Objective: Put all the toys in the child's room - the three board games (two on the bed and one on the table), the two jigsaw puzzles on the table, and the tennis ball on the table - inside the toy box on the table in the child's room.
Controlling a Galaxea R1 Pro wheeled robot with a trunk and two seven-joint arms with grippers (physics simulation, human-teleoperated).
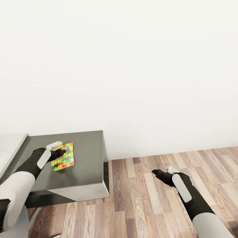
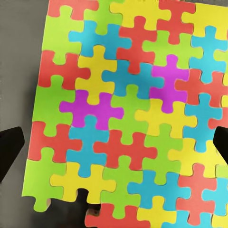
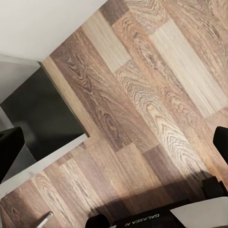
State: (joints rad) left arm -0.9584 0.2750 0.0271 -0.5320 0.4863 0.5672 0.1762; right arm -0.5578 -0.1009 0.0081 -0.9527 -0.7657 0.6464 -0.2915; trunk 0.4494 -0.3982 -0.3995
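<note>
One jigsaw puzzle (image 1: 67, 158), a thin panel of yellow, red, blue, green and pink pieces, lies on the top of a low dark grey cabinet (image 1: 89, 155). My left gripper (image 1: 60, 156) hovers just over the puzzle's left edge. In the left wrist view the puzzle (image 2: 128, 118) lies close under the camera, and the left gripper (image 2: 114, 142) is open, its fingertips (image 2: 9, 149) spread wide on either side. My right gripper (image 1: 156, 172) hangs open over the wood floor with nothing in it, and the right wrist view shows it (image 3: 114, 145) above floor planks.
A plain white wall (image 1: 132, 66) rises behind the cabinet. A pale grey surface (image 1: 10, 148) adjoins the cabinet at the far left. Wood-plank floor (image 1: 148, 198) spreads to the right of the cabinet. The cabinet's corner (image 3: 42, 114) appears in the right wrist view.
</note>
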